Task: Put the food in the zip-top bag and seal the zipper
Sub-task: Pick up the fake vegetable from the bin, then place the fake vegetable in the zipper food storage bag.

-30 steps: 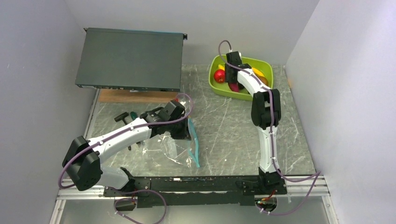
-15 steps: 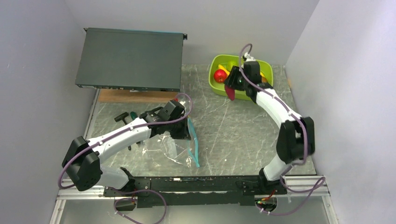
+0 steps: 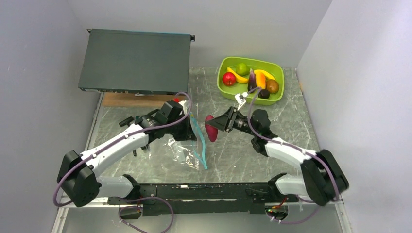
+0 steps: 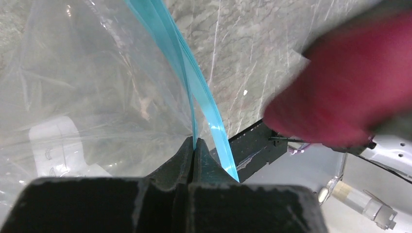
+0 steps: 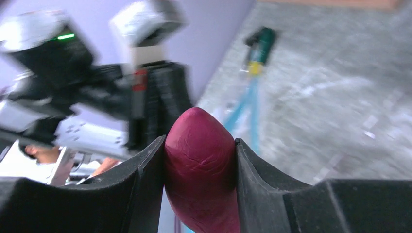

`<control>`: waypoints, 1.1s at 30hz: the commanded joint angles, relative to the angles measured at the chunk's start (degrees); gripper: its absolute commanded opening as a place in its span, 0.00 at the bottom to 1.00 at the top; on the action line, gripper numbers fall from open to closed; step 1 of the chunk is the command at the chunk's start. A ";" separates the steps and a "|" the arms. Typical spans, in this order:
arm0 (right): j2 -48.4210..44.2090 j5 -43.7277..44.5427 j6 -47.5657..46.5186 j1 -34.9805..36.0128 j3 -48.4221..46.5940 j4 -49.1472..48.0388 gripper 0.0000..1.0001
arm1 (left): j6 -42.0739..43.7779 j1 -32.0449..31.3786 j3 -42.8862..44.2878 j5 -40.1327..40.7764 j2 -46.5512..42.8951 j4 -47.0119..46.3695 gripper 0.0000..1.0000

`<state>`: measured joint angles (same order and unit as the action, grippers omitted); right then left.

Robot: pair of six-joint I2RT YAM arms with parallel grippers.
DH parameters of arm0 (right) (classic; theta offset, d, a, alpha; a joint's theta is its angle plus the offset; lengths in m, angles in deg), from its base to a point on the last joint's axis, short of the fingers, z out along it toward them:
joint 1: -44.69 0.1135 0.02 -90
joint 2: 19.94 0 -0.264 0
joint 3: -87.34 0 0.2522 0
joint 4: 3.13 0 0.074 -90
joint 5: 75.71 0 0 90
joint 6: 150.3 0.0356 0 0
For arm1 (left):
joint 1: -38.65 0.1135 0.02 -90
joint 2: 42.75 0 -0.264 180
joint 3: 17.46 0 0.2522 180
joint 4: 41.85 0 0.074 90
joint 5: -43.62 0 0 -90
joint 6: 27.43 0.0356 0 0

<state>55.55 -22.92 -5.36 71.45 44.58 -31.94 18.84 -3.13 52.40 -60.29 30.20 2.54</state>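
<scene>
Marble table [image 3: 228, 156]: left fingers [image 4: 174, 167] pinch zipper [image 4: 201, 102]; right fingers [image 5: 141, 194] clamp magenta food [image 5: 199, 145] (perhaps eggplant, blurred).

Your top camera looks down from above and behind, with the table's [image 3: 228, 155] near edge at 6 o'clock. Your left wrist camera sits tight on the zipper [image 4: 197, 92], facing the dark-red food piece [image 4: 340, 92]. Your right wrist camera, equally close, faces back at both.

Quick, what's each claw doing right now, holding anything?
Left gripper: closed on the blue strip of the bag.
Right gripper: closed on a dark red toy food piece.
</scene>
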 commanded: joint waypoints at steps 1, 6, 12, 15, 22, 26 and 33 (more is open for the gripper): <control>-10.15 4.65 6.03 2.42 2.69 -16.04 0.00 | 0.96 1.09 -1.16 -2.49 -3.63 -2.73 0.00; -10.13 6.89 11.05 4.88 4.03 -21.99 0.00 | -0.56 2.57 -3.33 -6.35 -6.98 -6.00 0.00; -1.49 10.49 16.55 10.57 3.74 -35.53 0.00 | -1.64 3.20 -3.01 -6.44 -10.26 -5.96 0.00; 5.62 9.86 20.18 12.34 3.31 -45.06 0.00 | -1.69 3.28 -2.71 -5.72 -11.51 -5.47 0.00; 8.44 9.52 14.70 14.02 3.63 -42.80 0.00 | -2.23 4.09 -3.62 -5.58 -14.01 -4.45 0.00; 5.49 10.66 7.76 16.27 4.20 -35.79 0.06 | -3.35 5.00 -4.50 -6.95 -15.14 -5.11 0.00; 2.73 11.22 1.83 18.27 3.66 -30.22 0.44 | -2.88 5.60 -3.47 -5.86 -16.37 -3.60 0.00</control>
<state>60.68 -12.91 2.18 89.18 48.89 -64.05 16.33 1.97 48.27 -65.82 15.38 -0.45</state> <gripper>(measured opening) 0.489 0.013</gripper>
